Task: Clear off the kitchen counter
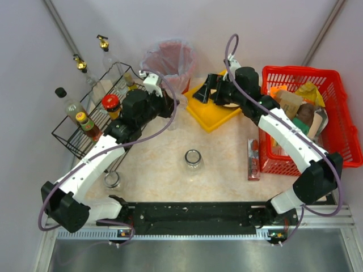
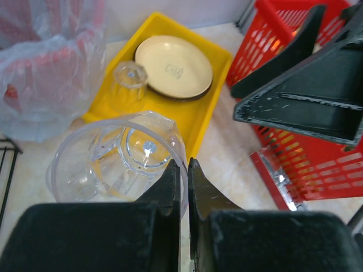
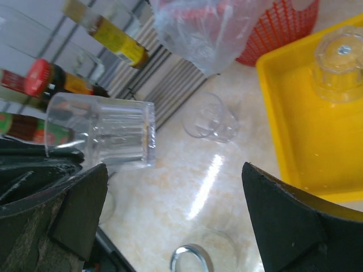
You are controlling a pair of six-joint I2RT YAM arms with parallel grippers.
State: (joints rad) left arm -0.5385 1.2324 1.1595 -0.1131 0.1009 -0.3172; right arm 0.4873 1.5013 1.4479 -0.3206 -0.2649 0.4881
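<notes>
Marble-patterned kitchen counter (image 1: 227,170) fills the view, black rail along its near edge, and plenty sits on it. Left gripper (image 2: 182,167) is pinched tight on the rim of a clear glass (image 2: 113,158), holding it tipped on its side off the counter, close to the wire rack (image 3: 170,71) of bottles. Right gripper (image 3: 174,167) hangs with jaws spread wide, nothing between them, by the yellow tray (image 2: 198,119). In that tray: 1 cream plate (image 2: 173,67) and 1 upturned glass (image 2: 130,76) beside it. At the back, a bin (image 1: 169,59) with a plastic liner. On the right, a red basket (image 1: 300,69) of packets, 1 red packet (image 1: 253,160) lying just beside it. 1 jar (image 1: 193,160) stands mid-counter.
</notes>
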